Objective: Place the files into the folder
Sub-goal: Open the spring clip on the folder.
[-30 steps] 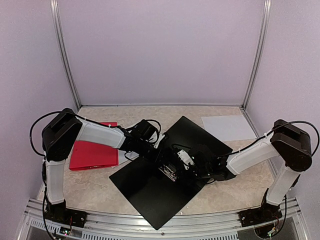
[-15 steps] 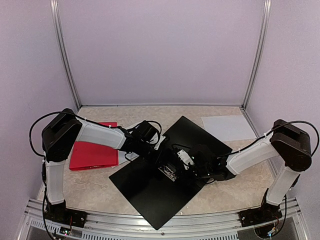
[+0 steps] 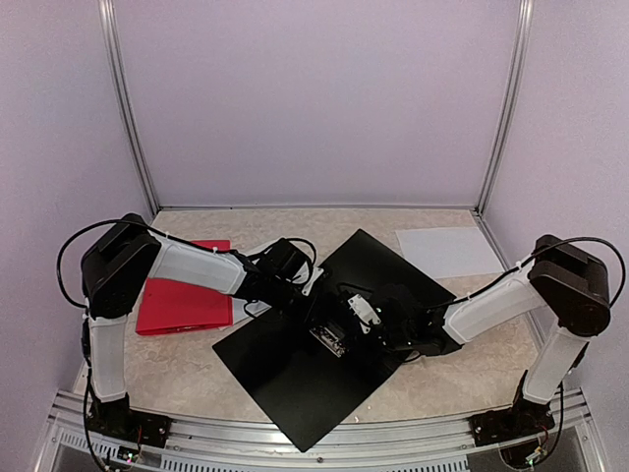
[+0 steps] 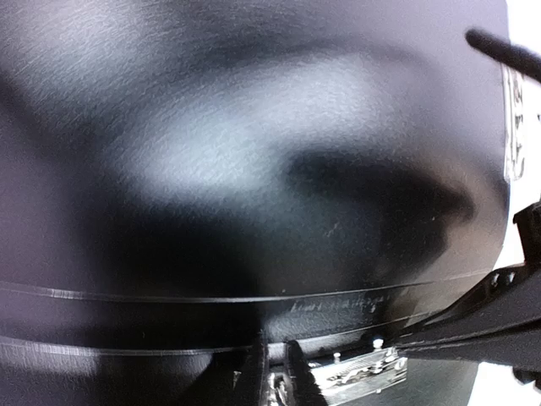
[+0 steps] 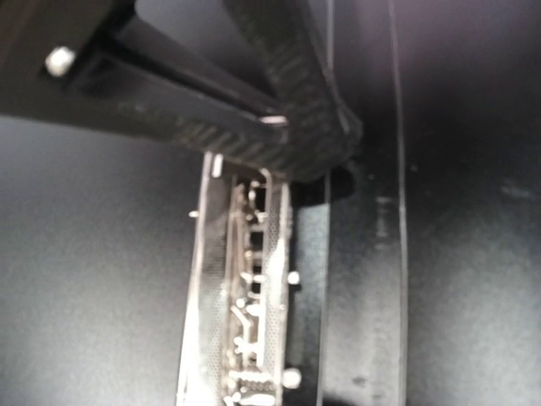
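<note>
A black folder (image 3: 285, 374) lies open across the middle of the table, with a metal ring clip (image 3: 334, 341) beside its spine. My left gripper (image 3: 299, 293) sits at the metal clip. Its fingers (image 4: 258, 376) are close together at the clip's end, with the inner cover (image 4: 254, 169) filling the left wrist view. My right gripper (image 3: 371, 321) is shut and empty, its tip (image 5: 325, 148) resting on the folder just above the clip (image 5: 245, 296). One white file (image 3: 447, 251) lies at the back right. Another sheet (image 3: 246, 311) peeks out under the left arm.
A red folder (image 3: 182, 295) lies shut at the left, beneath the left forearm. Metal frame posts (image 3: 133, 147) stand at the back corners and a rail runs along the near edge.
The left fingers have closed further at the metal clip. The black folder's near corner has slid slightly to the left. The right arm has hardly moved.
</note>
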Tool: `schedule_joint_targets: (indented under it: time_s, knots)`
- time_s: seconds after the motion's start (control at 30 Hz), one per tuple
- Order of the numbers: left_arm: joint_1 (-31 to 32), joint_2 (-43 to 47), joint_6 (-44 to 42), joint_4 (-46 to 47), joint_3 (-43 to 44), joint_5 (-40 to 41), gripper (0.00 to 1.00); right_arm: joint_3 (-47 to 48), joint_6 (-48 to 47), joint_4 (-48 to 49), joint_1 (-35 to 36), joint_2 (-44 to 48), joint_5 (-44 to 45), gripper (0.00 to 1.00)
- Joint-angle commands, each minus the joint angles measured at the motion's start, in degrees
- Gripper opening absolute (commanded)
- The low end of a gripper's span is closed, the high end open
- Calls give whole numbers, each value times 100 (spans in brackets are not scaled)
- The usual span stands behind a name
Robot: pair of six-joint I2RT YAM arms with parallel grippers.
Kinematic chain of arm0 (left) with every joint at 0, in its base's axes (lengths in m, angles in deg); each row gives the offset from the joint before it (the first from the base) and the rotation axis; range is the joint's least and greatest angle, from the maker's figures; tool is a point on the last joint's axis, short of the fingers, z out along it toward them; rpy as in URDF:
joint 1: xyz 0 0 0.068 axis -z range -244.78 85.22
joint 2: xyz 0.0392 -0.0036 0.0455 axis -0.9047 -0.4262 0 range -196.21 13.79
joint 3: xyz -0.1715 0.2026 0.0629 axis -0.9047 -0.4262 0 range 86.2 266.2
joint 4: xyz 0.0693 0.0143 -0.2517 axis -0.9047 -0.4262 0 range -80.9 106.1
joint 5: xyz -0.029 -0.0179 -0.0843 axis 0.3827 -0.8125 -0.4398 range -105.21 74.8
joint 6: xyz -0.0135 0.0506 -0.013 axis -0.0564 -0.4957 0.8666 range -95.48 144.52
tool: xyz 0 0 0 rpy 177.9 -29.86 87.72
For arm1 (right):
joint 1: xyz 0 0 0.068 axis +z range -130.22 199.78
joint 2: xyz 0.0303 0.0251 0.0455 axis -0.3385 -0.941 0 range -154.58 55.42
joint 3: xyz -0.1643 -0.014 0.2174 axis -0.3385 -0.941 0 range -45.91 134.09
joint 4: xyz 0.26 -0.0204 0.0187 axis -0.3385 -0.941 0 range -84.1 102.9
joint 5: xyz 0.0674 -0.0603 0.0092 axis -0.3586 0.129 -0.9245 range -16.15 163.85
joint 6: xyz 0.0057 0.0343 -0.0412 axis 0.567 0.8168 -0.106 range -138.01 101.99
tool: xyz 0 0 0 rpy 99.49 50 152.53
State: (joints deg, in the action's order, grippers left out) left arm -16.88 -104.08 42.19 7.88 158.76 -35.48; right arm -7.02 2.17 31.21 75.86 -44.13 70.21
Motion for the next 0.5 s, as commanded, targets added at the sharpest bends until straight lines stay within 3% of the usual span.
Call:
schedule_joint_targets:
  time_s: [0.0, 0.2, 0.47]
  knots:
    - [-70, 124, 52, -20, -291, -34, 14, -191, 45, -670, 44, -327, -380, 0]
    - [-95, 325, 186, 48, -347, -135, 28, -138, 46, -688, 47, -387, -435, 0]
    - [-165, 562, 206, -8, -383, -164, 22, -110, 39, -714, 45, -403, -454, 0]
